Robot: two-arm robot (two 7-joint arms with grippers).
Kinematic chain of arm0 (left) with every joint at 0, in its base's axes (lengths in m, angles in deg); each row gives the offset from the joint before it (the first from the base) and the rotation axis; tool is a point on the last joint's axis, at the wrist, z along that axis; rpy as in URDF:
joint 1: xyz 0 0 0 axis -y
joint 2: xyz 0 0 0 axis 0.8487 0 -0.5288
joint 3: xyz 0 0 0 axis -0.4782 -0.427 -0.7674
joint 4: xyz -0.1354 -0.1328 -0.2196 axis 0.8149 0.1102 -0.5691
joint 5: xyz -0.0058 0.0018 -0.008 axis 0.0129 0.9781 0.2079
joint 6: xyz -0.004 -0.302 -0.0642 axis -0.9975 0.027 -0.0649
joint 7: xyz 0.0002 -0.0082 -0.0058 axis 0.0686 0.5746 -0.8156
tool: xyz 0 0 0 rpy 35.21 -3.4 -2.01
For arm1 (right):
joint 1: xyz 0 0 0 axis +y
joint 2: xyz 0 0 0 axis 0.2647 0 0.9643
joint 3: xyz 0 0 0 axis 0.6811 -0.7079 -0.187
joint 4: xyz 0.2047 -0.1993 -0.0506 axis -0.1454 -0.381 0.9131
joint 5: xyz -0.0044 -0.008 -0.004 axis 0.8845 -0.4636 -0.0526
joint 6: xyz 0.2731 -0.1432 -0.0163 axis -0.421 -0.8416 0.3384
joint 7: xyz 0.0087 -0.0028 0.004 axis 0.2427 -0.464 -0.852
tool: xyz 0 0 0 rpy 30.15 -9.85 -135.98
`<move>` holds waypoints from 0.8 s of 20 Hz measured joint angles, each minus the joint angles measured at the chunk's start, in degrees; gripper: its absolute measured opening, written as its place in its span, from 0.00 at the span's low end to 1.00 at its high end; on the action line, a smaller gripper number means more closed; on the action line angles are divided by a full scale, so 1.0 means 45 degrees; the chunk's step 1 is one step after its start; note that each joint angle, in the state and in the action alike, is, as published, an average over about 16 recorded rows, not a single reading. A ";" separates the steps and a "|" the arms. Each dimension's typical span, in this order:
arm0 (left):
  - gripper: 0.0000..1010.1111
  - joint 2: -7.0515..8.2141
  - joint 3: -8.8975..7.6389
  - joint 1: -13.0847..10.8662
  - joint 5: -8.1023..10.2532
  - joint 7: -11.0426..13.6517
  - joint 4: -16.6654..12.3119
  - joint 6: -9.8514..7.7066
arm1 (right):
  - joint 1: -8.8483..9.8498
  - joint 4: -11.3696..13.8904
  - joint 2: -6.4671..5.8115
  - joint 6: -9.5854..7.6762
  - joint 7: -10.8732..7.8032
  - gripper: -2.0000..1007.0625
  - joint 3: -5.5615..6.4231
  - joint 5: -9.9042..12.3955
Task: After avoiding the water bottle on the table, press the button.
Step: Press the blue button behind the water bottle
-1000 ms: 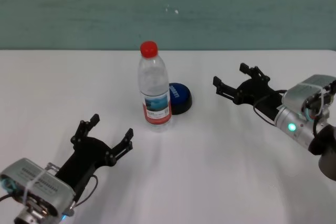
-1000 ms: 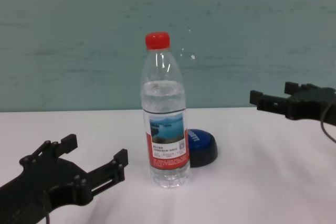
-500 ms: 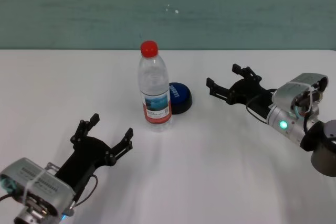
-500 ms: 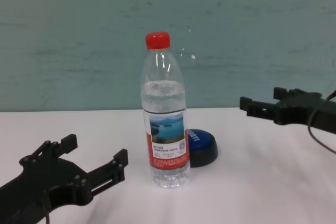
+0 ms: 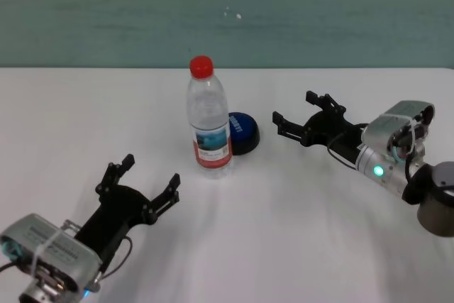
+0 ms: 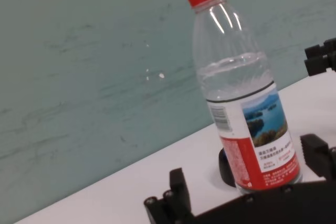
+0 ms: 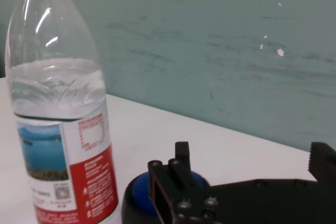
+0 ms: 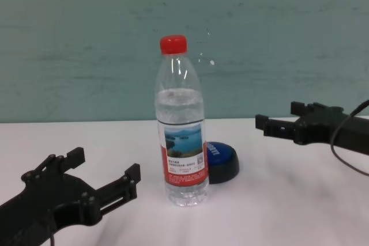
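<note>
The water bottle [image 5: 208, 122] stands upright on the white table [image 5: 284, 239], clear with a red cap and a lake label. Right behind it and a little to its right sits the blue button [image 5: 242, 131] on its black base, partly hidden by the bottle in the chest view [image 8: 222, 159]. My right gripper [image 5: 293, 106] hovers open just right of the button, fingers pointing at it, touching nothing. The right wrist view shows the button [image 7: 140, 196] close ahead and the bottle [image 7: 58, 108] beside it. My left gripper [image 5: 151, 169] rests open at the front left, short of the bottle.
A teal wall runs along the table's far edge. White tabletop lies between the right gripper and the button, and across the front right. The bottle [image 8: 180, 136] stands between the left gripper [image 8: 105, 163] and the button.
My right gripper has moved left toward the button and a little lower, still open. The left arm, bottle and button have not moved.
</note>
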 joint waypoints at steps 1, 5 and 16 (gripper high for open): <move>0.99 0.0000 0.0000 0.0000 0.0000 0.0000 0.0000 0.0000 | -0.0026 -0.0052 0.0001 0.0027 -0.0045 1.00 -0.0030 -0.0008; 0.99 0.0000 0.0000 0.0000 0.0000 0.0000 0.0000 0.0000 | -0.0104 -0.0238 -0.0010 0.0143 -0.0255 1.00 -0.0147 -0.0011; 0.99 0.0000 0.0000 0.0000 0.0000 0.0000 0.0000 0.0000 | -0.0042 -0.0265 -0.0139 0.0366 -0.0600 1.00 -0.0339 0.0088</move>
